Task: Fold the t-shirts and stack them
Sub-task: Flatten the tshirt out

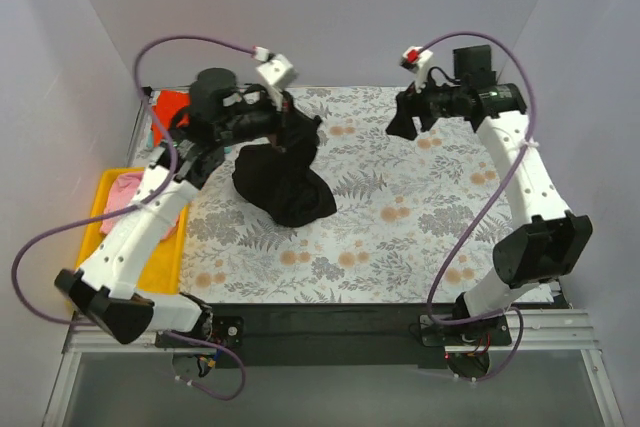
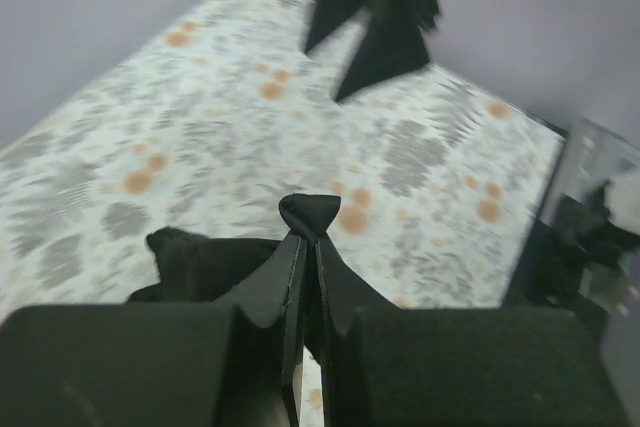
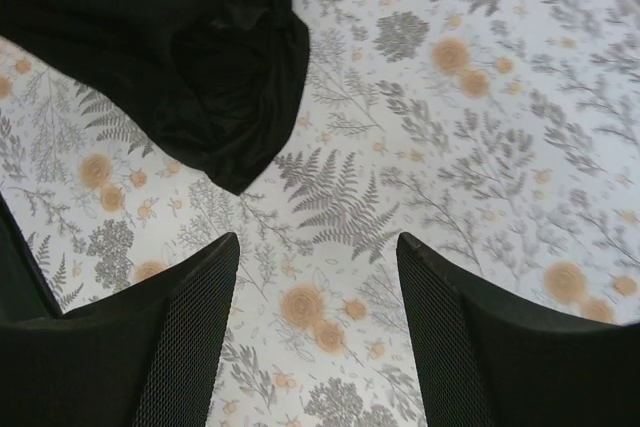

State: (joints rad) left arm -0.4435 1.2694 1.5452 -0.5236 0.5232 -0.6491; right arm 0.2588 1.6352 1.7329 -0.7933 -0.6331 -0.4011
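The grey-and-orange floral table cloth [image 1: 420, 207] is spread over most of the table. On its left half the large black t-shirt [image 1: 285, 187] is found, bunched in a crumpled heap whose upper part is drawn up towards the far edge while the lower folds rest on the cloth. The left arm [image 1: 140, 227] is stretched diagonally over the yellow tray [image 1: 160, 267] at the table's left side, so that much of the tray is hidden by it. A pink t-shirt [image 1: 122, 190] is seen inside the tray at its far end, partly covered by the arm. A red-orange t-shirt [image 1: 172, 105] is laid beyond the tray in the far left corner, with its near side blocked by the arm's wrist. The left gripper [image 2: 308, 247] is clamped on a pinch of the black t-shirt, with the jaws pressed together around the fabric. The right gripper [image 3: 318, 247] is held above bare floral cloth, well apart from the heap, with its jaws spread and nothing between them
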